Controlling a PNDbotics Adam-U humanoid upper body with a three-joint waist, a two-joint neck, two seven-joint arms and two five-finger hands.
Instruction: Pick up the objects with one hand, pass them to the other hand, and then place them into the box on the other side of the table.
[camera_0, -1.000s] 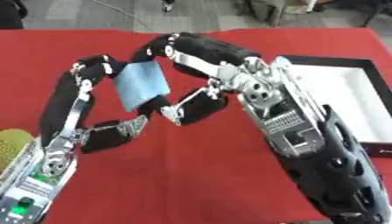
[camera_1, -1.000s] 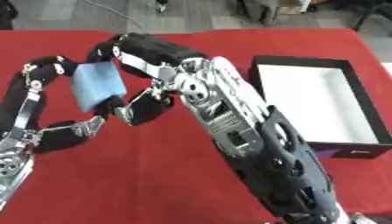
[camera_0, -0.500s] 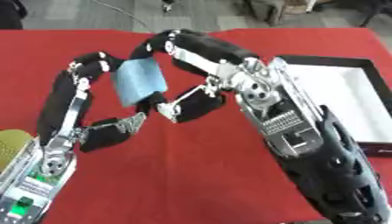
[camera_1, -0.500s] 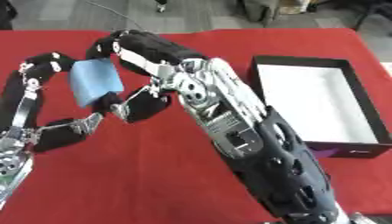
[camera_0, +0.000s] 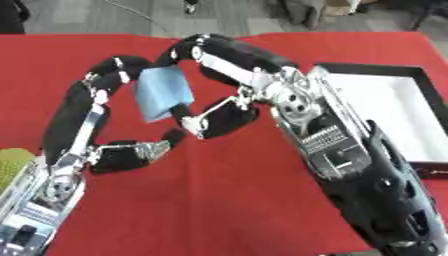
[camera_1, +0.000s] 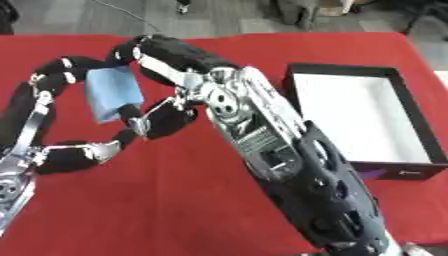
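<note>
Between our two hands we hold a light blue block (camera_0: 163, 92), thick and tilted, above the red table (camera_0: 219, 200). Our left hand (camera_0: 101, 107) curls its fingers over the block's top left corner, with the thumb (camera_0: 140, 150) bent underneath, just below the block's lower edge. Our right hand (camera_0: 219, 55) arches its fingers over the block's top right corner, and its thumb (camera_1: 162, 122) reaches in at the lower right edge. So both hands are closed on the block at once. Whether the thumbs actually touch it we cannot tell.

Out from the fingers, our left forearm runs down to the lower left corner, and our right forearm fills the lower right of both views.

The box (camera_1: 359, 117), black outside and white inside, lies on the table to our right, well apart from the block. The right eye view shows nearly all of it, including its near wall; in the left eye view our right forearm hides its left side.

Only the left eye view shows a yellow-green thing (camera_0: 13, 162) at the left edge, beside our left forearm.
</note>
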